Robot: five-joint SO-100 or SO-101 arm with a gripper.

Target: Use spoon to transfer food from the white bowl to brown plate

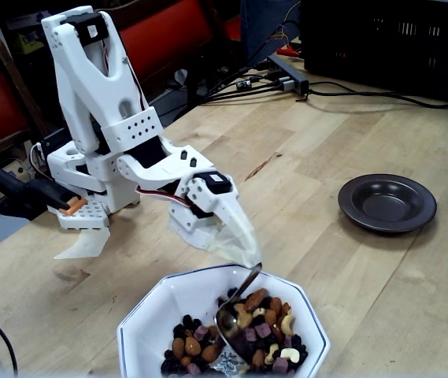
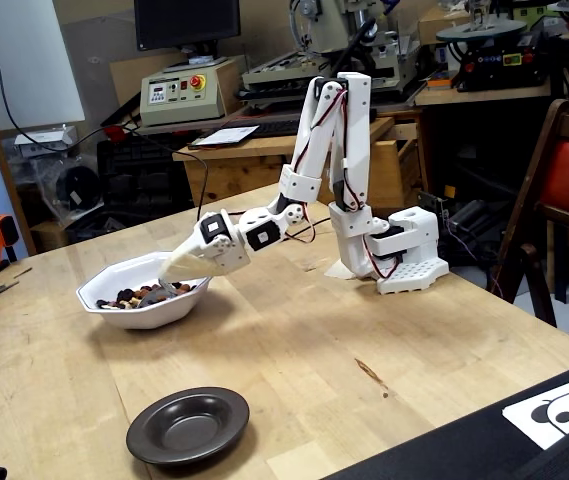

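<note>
The white arm rises from its base, bends at the top and reaches down and forward to the white bowl (image 1: 153,315). The end effector (image 1: 249,260) points steeply downward just above the near rim of the bowl, its fingers closed on the handle of the spoon (image 1: 238,303).

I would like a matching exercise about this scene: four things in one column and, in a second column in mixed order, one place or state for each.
Things:
1. spoon
2. brown plate
3. white bowl
4. gripper

Places or states:
A. empty, standing apart on the bare table
B. holds the nuts and dried fruit
C. jaws shut on a thin handle above the bowl's rim
D. its oval end dipped into the food

Pairs: 1-D, 2-A, 3-B, 4-C
</note>
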